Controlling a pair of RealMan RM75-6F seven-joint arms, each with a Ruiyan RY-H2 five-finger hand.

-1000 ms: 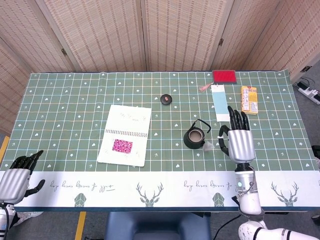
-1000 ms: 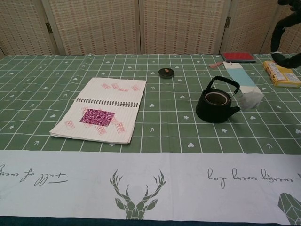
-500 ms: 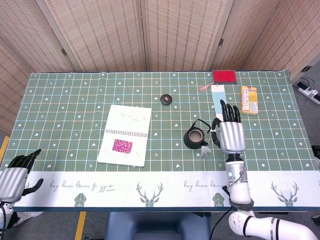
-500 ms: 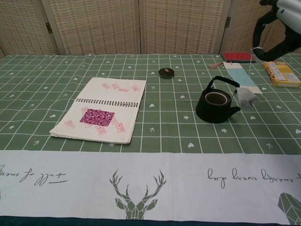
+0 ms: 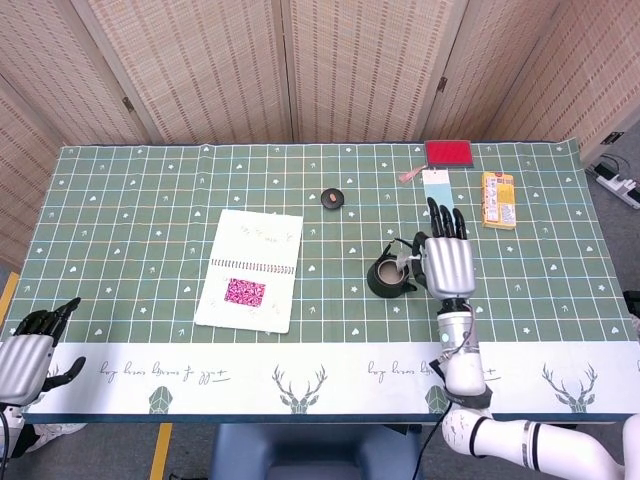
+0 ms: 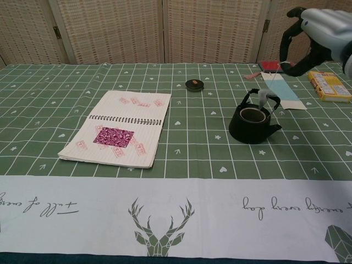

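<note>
A black teapot stands open, without its lid, right of the table's middle. My right hand hovers just right of and above it, pinching the string of a white tea bag. The bag hangs over the pot's mouth, beside the handle. In the head view the tea bag shows as a pale patch at the hand's left edge. My left hand hangs off the table's front left corner, fingers apart, holding nothing. The chest view does not show it.
An open spiral notebook with a pink sticker lies left of the pot. A small round black lid sits behind. A red box, a blue-and-white card and a yellow packet lie at the back right.
My right hand has moved left toward the teapot, carrying the tea bag from right of the pot to above its mouth. The left hand has barely shifted.
</note>
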